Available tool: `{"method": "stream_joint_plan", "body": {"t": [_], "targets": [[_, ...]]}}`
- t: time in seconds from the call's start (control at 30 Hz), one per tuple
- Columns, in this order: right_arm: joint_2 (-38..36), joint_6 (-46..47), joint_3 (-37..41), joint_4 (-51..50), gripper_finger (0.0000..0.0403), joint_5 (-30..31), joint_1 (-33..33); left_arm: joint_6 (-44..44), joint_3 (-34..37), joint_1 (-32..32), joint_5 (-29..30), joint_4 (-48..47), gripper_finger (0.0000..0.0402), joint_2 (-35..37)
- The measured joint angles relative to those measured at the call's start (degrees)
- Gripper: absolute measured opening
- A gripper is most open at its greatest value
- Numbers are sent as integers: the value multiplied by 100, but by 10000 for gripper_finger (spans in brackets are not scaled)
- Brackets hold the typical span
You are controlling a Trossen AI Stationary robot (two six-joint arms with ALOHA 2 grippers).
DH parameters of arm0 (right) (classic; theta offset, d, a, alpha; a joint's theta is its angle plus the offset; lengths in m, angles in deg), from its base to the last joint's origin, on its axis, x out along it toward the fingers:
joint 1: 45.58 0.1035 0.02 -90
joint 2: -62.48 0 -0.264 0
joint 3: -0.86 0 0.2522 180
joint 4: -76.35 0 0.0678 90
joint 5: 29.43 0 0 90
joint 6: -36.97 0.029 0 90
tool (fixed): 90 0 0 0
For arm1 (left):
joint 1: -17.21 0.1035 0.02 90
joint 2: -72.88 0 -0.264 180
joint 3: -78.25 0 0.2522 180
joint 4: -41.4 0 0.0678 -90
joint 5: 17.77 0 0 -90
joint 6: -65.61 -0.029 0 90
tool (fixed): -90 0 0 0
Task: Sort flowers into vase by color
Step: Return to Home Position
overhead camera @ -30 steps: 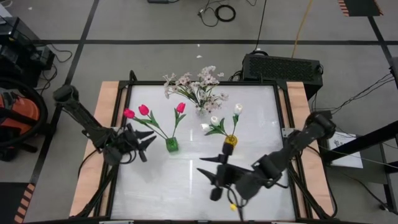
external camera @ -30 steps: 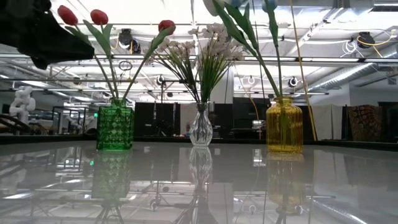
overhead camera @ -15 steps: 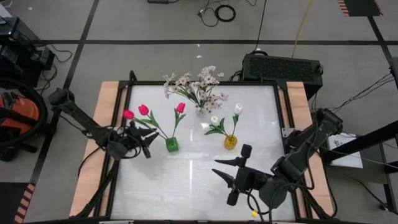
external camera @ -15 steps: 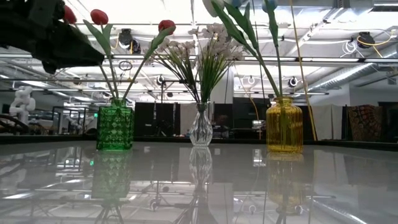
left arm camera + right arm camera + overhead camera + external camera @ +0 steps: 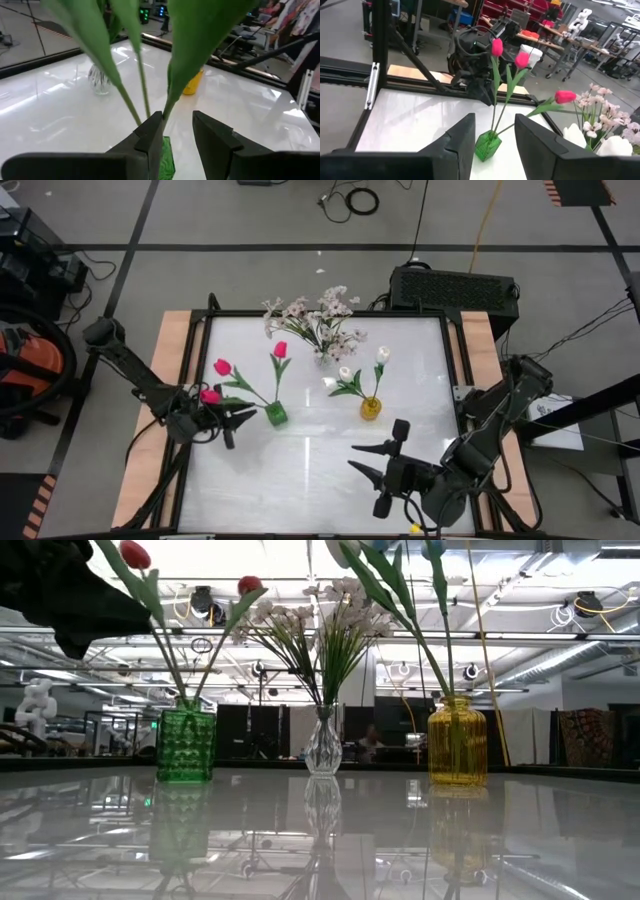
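Tulips (image 5: 222, 367) had swung toward the spread left claw (image 5: 177, 125) beside the green vase (image 5: 276, 414), which could topple if retreat snagged stems; right claw (image 5: 494, 125) spread, well apart.

Left arm reaching inward, left claw (image 5: 232, 423) fingers parted, right arm folded back, right claw (image 5: 352, 458) fingers parted

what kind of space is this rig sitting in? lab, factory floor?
Probably an open-plan robotics lab or workshop. The low view shows exposed ceiling ducts; the right wrist view shows cluttered workbenches; from above, loose cables lie on a tape-lined floor.
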Motion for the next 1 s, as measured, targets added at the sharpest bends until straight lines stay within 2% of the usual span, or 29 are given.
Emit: {"method": "stream_joint_plan", "body": {"t": [0.3,0.43,0.67,0.8,1.0], "targets": [[0,471,0,-376,130,2,37,-543,0,-143,-165,7,113,56],[0,894,0,-731,130,-3,37,-884,0,-143,-438,-160,113,195],[0,1902,0,-1825,130,-42,37,-271,0,-181,-912,-1499,113,842],[2,2335,0,-2579,129,-365,9,183,0,-374,-1033,-2341,113,1352],[4,2308,1,-2874,98,-905,-9,641,0,-676,-970,-3454,113,1911]]}}
